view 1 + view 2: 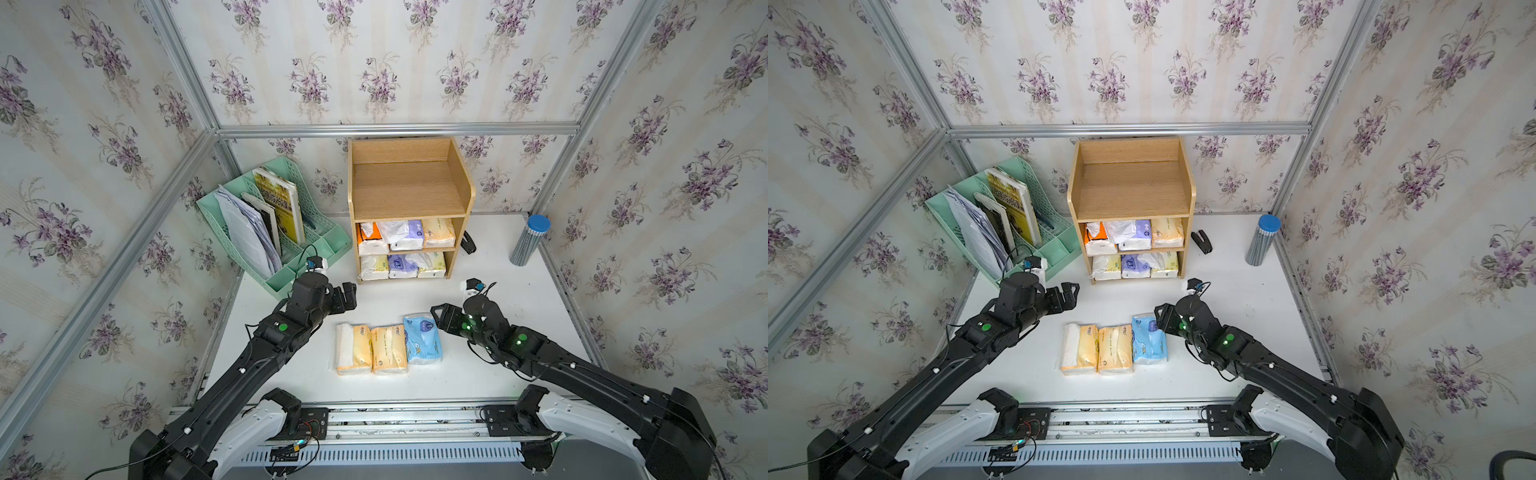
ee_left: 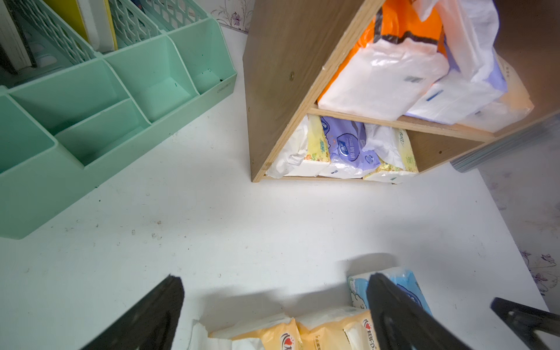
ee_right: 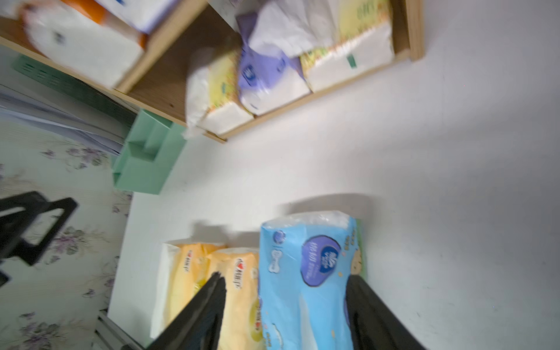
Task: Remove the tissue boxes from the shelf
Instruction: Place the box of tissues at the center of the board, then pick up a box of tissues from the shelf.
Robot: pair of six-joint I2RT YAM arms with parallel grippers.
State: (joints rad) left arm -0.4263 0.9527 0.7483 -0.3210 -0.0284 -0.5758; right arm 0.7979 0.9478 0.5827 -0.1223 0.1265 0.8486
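The wooden shelf [image 1: 409, 187] stands at the back of the table, and its top tier holds nothing. Its middle tier holds three tissue boxes [image 1: 405, 237]: orange, purple and peach. Three more [image 1: 401, 266] fill the bottom tier: pale yellow, purple, pale yellow. Two peach packs [image 1: 355, 349] and a light blue pack [image 1: 422, 338] lie side by side on the table in front. My right gripper [image 3: 285, 276] is open just over the blue pack's back right corner. My left gripper [image 1: 349, 295] hangs open left of the shelf [image 2: 278, 75], holding nothing.
A mint-green file rack [image 1: 282, 232] with papers and a book stands left of the shelf. A black stapler [image 1: 468, 243] lies just right of the shelf. A blue-capped striped cylinder [image 1: 530, 241] stands at the back right corner. Aluminium frame bars edge the table.
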